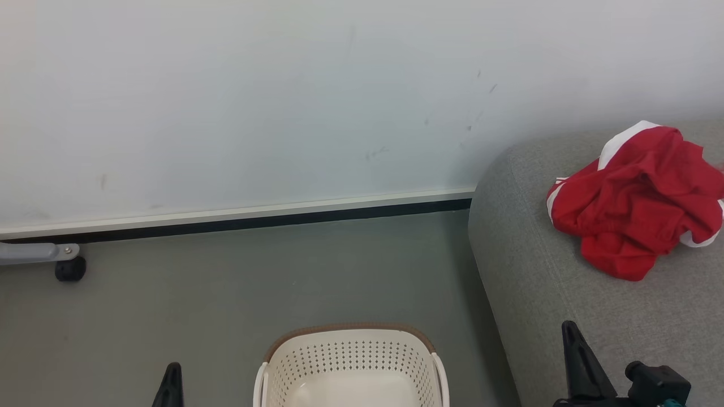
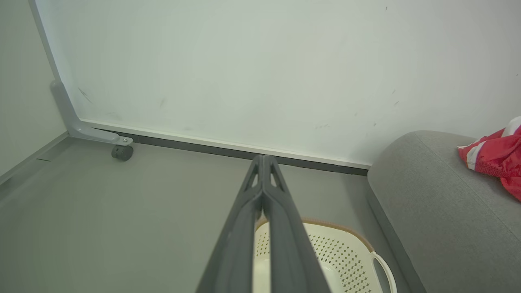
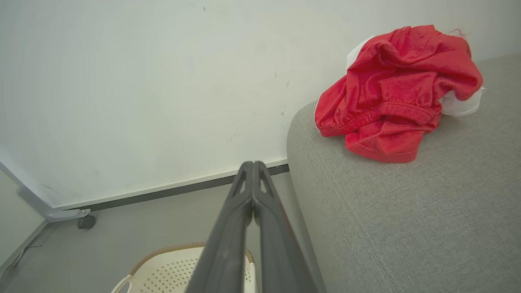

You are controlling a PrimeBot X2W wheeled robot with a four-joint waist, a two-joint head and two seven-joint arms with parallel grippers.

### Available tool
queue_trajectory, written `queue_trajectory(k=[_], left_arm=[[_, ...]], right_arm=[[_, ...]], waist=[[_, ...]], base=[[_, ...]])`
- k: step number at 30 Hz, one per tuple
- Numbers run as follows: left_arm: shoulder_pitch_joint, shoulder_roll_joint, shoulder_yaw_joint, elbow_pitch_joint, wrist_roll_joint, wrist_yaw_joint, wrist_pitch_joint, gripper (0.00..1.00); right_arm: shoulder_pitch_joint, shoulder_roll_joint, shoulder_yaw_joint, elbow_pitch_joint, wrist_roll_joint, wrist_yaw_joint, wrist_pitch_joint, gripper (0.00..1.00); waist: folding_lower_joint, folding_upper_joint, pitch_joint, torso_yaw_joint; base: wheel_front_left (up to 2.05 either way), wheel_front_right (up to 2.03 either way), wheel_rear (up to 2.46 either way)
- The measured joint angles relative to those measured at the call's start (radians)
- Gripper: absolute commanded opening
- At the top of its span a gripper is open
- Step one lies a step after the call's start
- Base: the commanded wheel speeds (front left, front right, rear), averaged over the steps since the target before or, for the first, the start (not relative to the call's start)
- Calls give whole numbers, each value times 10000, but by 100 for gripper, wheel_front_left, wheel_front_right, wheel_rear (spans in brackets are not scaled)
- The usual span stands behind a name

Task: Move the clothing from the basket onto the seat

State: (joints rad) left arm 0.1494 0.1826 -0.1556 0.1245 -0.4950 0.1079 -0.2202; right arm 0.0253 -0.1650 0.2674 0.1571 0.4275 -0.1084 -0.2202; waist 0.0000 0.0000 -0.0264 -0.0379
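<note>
**A:** What's the room like?

**B:** A grey floor (image 1: 226,294) runs up to a pale wall (image 1: 283,102) with a dark strip along its foot.

**A:** What's closest?

**B:** The two tools. The left tool (image 2: 263,159) has its dark fingers pressed flat together, clenched on nothing. The right tool (image 3: 253,163) is the same, tips touching and nothing between them. The left one hangs over the floor, the right one over the near part of the sofa (image 1: 526,294).

**A:** And the basket?

**B:** The cream basket (image 1: 350,339) with the brown rim stands on the floor between the tools, near the sofa's rounded end. The part of its bottom in view is bare plastic.

**A:** Where are the clothes?

**B:** The red clothes (image 1: 639,203) with white trim lie in a crumpled heap on the sofa, farther back, towards the wall and well apart from the basket.

**A:** Anything beyond that?

**B:** A small black caster (image 1: 70,269) on a grey leg sits at the foot of the wall, far left.
</note>
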Motion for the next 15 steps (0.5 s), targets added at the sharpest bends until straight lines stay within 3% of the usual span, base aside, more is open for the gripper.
queue_trajectory(k=[15], left_arm=[[-245, -219, 412, 222, -1762, -337, 569, 0]], right_arm=[[-144, 186, -639, 178, 1925, 345, 545, 0]], waist=[[0, 0, 43, 60]], base=[[0, 0, 0]])
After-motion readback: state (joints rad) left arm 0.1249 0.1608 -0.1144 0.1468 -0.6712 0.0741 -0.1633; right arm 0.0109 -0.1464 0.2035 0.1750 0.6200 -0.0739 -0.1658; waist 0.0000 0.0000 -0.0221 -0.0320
